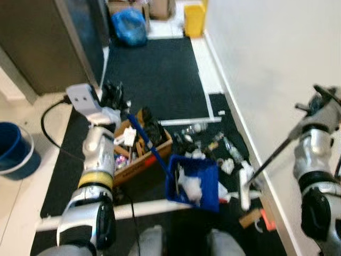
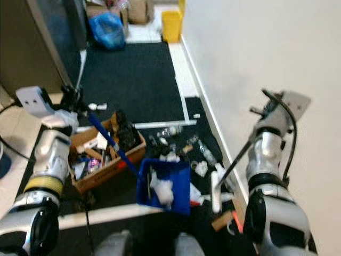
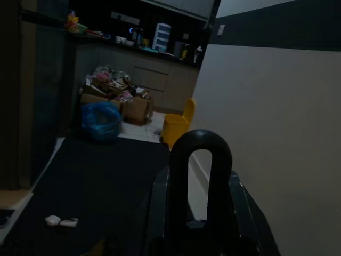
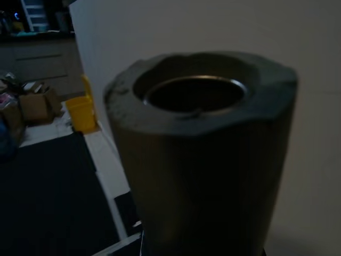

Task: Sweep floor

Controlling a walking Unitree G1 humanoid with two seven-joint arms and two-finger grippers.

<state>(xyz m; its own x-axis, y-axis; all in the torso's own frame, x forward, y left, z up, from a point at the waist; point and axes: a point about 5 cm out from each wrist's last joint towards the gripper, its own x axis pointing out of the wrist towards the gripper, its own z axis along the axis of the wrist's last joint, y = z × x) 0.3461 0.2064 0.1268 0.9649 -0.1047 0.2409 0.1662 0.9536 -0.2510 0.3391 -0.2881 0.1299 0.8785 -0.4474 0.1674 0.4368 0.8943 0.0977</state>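
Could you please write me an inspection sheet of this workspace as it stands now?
Surface: black floor mat along the white wall; pale tiles at its edges.
Job's things: blue dustpan on the mat, white scraps inside, its blue handle rising to the left gripper; broom slanting from the right gripper down to its white head.
Clutter: bottles and scraps beyond the dustpan; open cardboard box of odds and ends.
Grippers: left at the dustpan handle's top, right at the broom's top; finger state unclear.
Cables: black cable looping over the floor on the left.
Surroundings: blue bucket, blue bag, yellow bin.
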